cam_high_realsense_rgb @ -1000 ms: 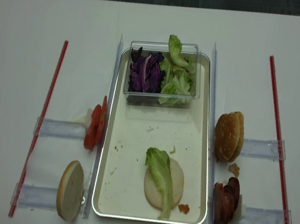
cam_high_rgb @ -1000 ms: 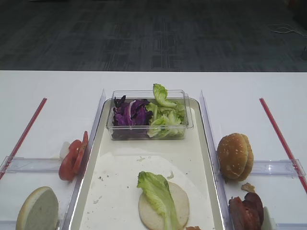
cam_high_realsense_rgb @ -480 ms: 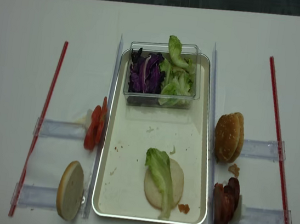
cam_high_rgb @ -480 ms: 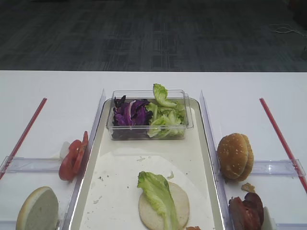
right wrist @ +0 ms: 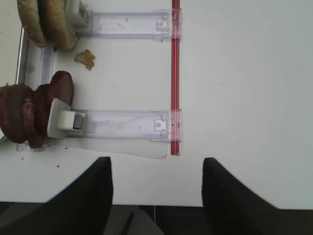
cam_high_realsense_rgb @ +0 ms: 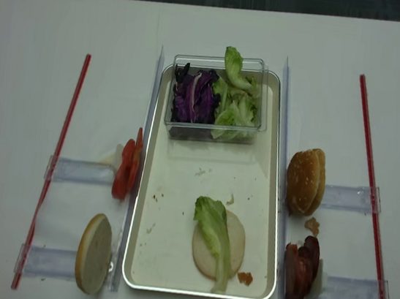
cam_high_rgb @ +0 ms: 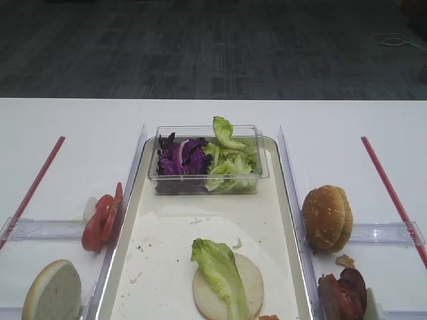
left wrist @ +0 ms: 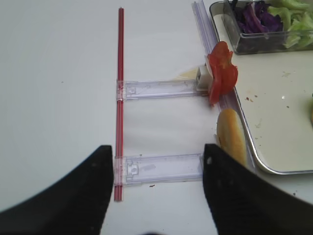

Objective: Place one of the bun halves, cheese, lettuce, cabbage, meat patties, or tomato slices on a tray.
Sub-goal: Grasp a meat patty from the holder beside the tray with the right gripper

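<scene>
Looking down on my large rectangular cream-silver tray (cam_high_realsense_rgb: 142, 260), I see a pale round bun half lying cut face up (cam_high_realsense_rgb: 224, 259) near its front end with a crinkly light green lettuce leaf (cam_high_realsense_rgb: 212, 228) draped across it. At the far end a small clear plastic box (cam_high_realsense_rgb: 209, 134) sits on the tray, dark purple shredded cabbage (cam_high_realsense_rgb: 192, 95) on its left side and more green leaves on its right. Off the tray's left rim, bright red tomato slices (cam_high_realsense_rgb: 127, 169) stand on edge against a clear rail, and a second bun half (cam_high_realsense_rgb: 93, 253) stands on edge nearer me. Off the right rim, sesame-crusted bun halves (cam_high_realsense_rgb: 305, 181) and glossy dark brown meat patties (cam_high_realsense_rgb: 300, 270) stand in clear holders. Red strips (cam_high_realsense_rgb: 54, 167) mark both outer sides, with bare white table (cam_high_realsense_rgb: 20, 59) beyond them. My right gripper (right wrist: 156, 188) hovers over the table's near edge beside the patties, fingers (right wrist: 93, 196) spread wide, holding nothing. My left gripper (left wrist: 156, 191) hovers likewise near the standing bun half, its dark fingers (left wrist: 93, 191) wide apart and empty.
</scene>
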